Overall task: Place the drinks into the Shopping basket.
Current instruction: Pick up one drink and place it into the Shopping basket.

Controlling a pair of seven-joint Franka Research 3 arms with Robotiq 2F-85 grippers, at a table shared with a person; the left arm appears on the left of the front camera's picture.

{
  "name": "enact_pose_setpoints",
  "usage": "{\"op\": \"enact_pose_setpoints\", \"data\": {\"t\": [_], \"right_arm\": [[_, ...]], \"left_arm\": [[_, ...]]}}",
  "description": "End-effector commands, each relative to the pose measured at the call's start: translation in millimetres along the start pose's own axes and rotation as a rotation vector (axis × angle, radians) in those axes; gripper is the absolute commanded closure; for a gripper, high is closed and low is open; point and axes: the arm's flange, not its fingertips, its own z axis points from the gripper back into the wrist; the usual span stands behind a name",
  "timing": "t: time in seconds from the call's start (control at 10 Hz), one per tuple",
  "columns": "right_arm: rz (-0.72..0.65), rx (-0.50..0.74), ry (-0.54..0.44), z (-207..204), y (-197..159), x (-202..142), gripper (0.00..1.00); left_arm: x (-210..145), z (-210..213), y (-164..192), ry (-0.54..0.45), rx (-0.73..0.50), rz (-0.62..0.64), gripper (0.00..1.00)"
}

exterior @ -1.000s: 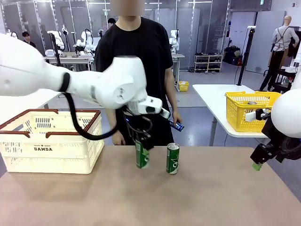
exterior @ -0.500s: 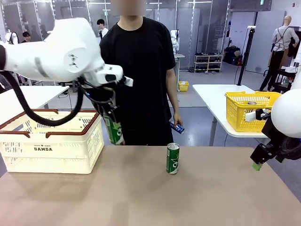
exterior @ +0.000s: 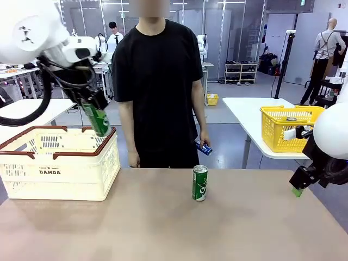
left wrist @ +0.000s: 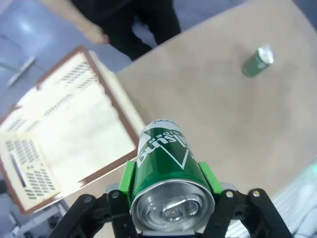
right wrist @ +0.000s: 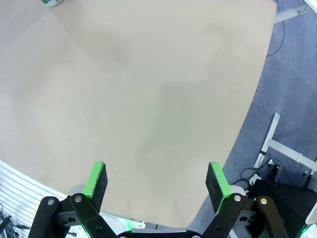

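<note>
Jaws of the left gripper (exterior: 92, 111) are clenched on a green can (left wrist: 166, 156), with the green pads (left wrist: 130, 177) pressing its two sides just below the silver top. That can hangs tilted in the air, its base aimed down at the right-hand end of the Shopping basket (exterior: 65, 182), close over the brown rim rather than over the middle. A second green can (exterior: 200, 183) stands upright on the table (exterior: 163, 234), well apart from the basket. A blue can (exterior: 204, 147) sits in the person's hand (exterior: 202, 137) at the far side.

To do this step well, I judge the can should travel farther in over the open interior so its base clears the rim and the handle. It should then come down low inside before the grip lets go, because a drop from this height could bounce or dent it. Straightening the tilt first would let it land on its base.

The left arm reaches in high from the left, wrist angled so the fingers point down and toward the basket's near corner. The right gripper (right wrist: 157, 181) hangs over the table, just inside its right edge, jaws spread wide and holding nothing.
</note>
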Motion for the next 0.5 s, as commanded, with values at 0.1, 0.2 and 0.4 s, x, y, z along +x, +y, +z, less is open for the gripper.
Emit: {"op": "enact_pose_setpoints", "data": {"t": [0.1, 0.2, 0.4], "right_arm": [[0.014, 0.002, 0.003, 0.7, -1.5, -1.0, 0.0], [0.014, 0.002, 0.003, 0.7, -1.5, -1.0, 0.0], [0.014, 0.002, 0.003, 0.7, -1.5, -1.0, 0.0]], "left_arm": [[-16.4, 10.8, 39.4, -0.016, 0.072, 0.154, 1.0], [-24.9, 12.5, 48.9, -0.044, 0.05, 0.164, 1.0], [-10.9, 9.0, 42.6, -0.004, 0.047, 0.111, 1.0]]}}
